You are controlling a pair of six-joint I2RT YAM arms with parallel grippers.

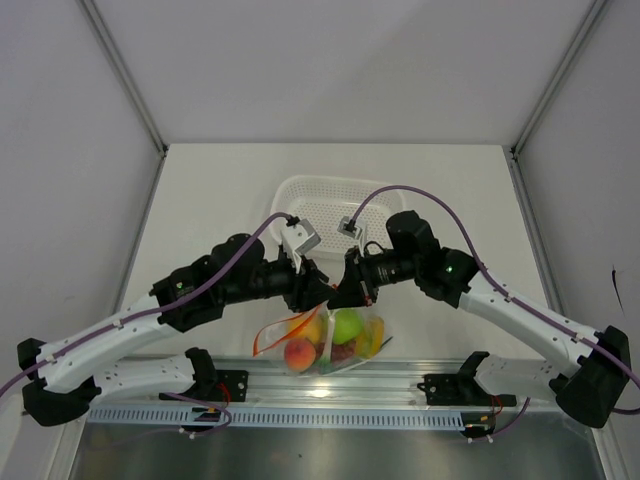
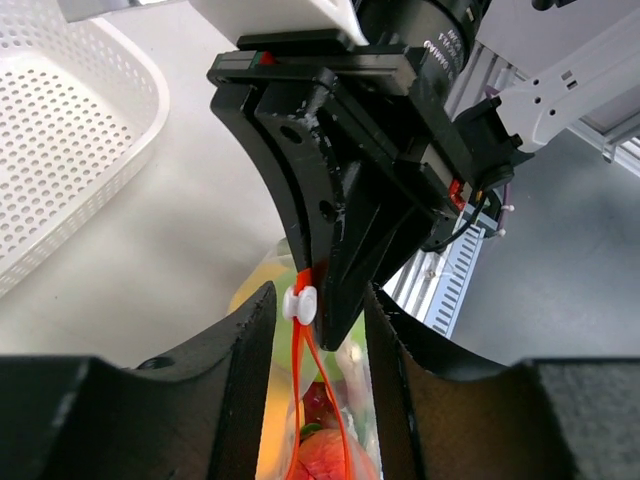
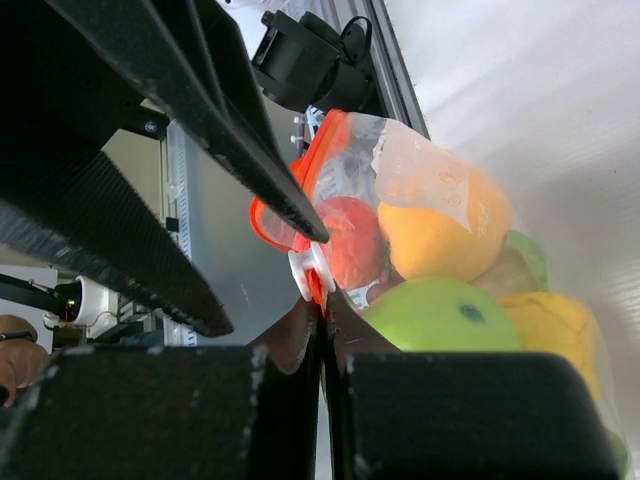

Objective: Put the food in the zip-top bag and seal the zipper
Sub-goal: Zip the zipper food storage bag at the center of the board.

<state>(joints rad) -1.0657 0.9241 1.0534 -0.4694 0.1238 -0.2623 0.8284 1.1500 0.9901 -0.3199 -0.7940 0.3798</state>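
**Top external view.** Two arms meet over the near part of the worktop point(image 1: 220, 200). The left end effector point(image 1: 318, 290) and right end effector point(image 1: 347, 290) are tip to tip. One zip-top bag point(image 1: 330, 365) hangs below them, over the near rail. Five pieces of food show through it: one peach point(image 1: 300, 353), one green apple point(image 1: 347, 325), one lemon point(image 1: 370, 338), one orange point(image 1: 311, 328) and one cluster of dark grapes point(image 1: 341, 352). The zipper point(image 1: 275, 335) loops out to the bag's left. One white perforated basket point(image 1: 300, 190) sits behind the arms, with no food visible in it.

**Left wrist view.** The left end effector's two fingers point(image 2: 225, 370) stand apart. The zipper runs down through the gap and touches neither finger that I can see. One white slider point(image 2: 299, 303) sits on the strip, right at the tips of the right end effector. Below the slider the strip splits into two strands.

**Right wrist view.** The right end effector's two fingers point(image 3: 240, 400) are pressed together, clamped on the zipper just beside the slider. The bag extends away from the fingers. The food counted here is one peach, one orange, one green apple and one lemon, plus one further green piece I cannot identify. The left end effector's two fingers cross the upper left, spread, and the upper fingertip meets the strip.
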